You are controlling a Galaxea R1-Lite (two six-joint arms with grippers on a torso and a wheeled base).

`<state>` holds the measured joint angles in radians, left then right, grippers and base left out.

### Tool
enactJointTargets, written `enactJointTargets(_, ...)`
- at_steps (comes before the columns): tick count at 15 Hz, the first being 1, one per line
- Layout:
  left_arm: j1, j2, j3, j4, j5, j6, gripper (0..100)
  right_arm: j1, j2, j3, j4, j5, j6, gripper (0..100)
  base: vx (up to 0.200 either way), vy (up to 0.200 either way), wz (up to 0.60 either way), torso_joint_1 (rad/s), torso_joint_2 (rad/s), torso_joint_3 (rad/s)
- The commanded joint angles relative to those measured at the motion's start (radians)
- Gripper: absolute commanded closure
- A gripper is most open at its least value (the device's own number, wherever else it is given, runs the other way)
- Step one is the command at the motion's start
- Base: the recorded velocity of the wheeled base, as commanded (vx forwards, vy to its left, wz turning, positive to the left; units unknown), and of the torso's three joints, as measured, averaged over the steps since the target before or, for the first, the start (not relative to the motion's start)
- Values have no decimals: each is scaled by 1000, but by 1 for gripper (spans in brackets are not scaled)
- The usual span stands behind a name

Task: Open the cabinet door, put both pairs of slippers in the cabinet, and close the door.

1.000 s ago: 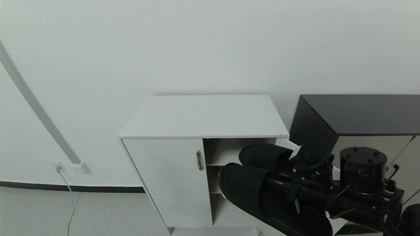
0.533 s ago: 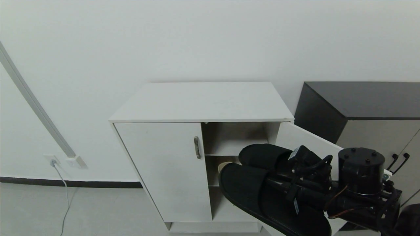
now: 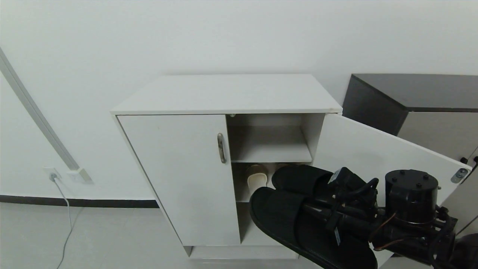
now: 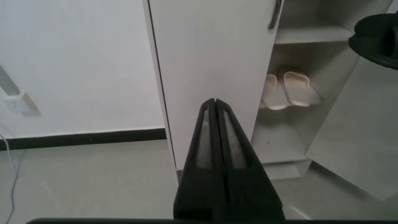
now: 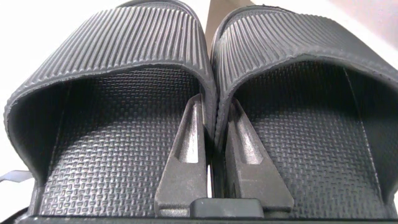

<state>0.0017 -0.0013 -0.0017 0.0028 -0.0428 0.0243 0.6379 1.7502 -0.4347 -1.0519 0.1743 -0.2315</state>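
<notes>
Head view, cabinet (image 3: 224,93): it stands against the wall with its right door (image 3: 373,157) swung wide and its left door (image 3: 175,175) closed.
Head view, pale slippers (image 3: 257,178): this pair sits side by side on the middle shelf, inside the open half.
Head view, black slippers (image 3: 287,209): these are held in the air just in front of the opening, toes toward it and outside the cabinet, carried on the right gripper (image 3: 317,209).
Left wrist view, left gripper (image 4: 215,134): its fingers are pressed together with nothing between them. It is low, facing the closed door, well apart from the pale pair.
Right wrist view, grip: the right gripper's fingers pinch the two adjoining inner straps of the black pair, one finger inside each slipper.
Step in hand: the door is open and one pair is stowed; the second pair is being brought in.
Next move: carry the black pair through the opening onto a shelf, probably the lower one, though its floor is partly hidden. Keep the toes off the shelf edge, release, withdraw, then swing the right door closed.
</notes>
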Motion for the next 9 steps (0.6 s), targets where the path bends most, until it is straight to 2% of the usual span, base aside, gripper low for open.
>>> enactJointTargets(1,0,1,0,-1,0,0,100,0,2,1,0,1,0,100,0,0,0,-159,496,334)
enactJointTargets(9,0,1,0,0,0,0,100,5,14,2,-3,1,-3,100,0,0,0,-116,463,347)
